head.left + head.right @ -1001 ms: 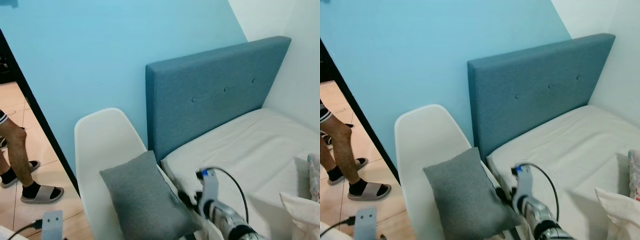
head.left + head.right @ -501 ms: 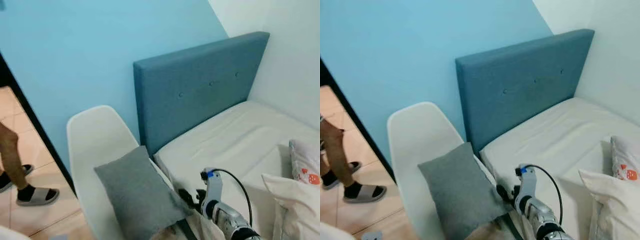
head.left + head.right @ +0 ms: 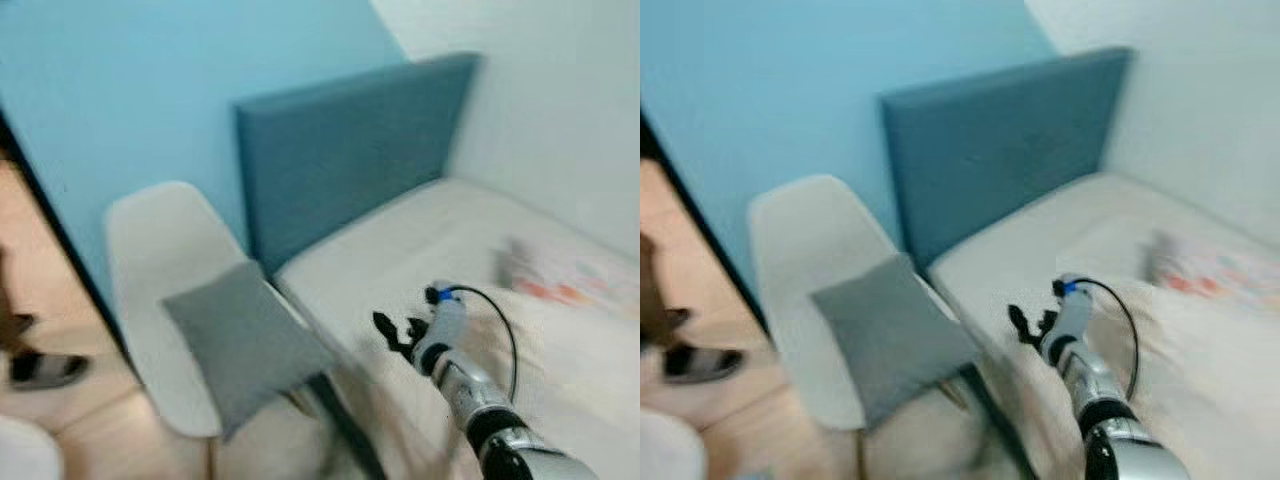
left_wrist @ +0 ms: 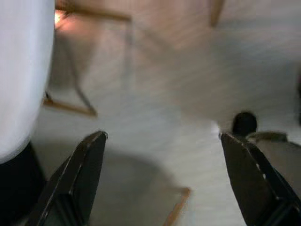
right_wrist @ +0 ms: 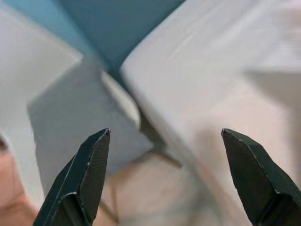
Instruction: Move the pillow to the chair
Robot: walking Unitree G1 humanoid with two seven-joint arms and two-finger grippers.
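Observation:
The grey pillow (image 3: 240,340) rests tilted on the seat of the white shell chair (image 3: 150,230), leaning against its back. My right gripper (image 3: 395,330) hangs open over the edge of the bed, a short way to the right of the pillow and apart from it. Its wrist view looks between the two spread fingers (image 5: 89,169) at the pillow (image 5: 70,122) and the mattress. My left gripper (image 4: 164,179) is open with nothing in it, hanging low over the pale tiled floor. The head views are blurred.
The bed (image 3: 420,240) with a blue padded headboard (image 3: 340,150) stands right beside the chair. A patterned cushion (image 3: 570,275) lies on the mattress at the right. A person's foot in a slipper (image 3: 40,368) is on the floor at the far left.
The camera has swung, sliding the whole scene left and blurring it. My right gripper has drawn back from the pillow's edge toward the bed, leaving a gap between them.

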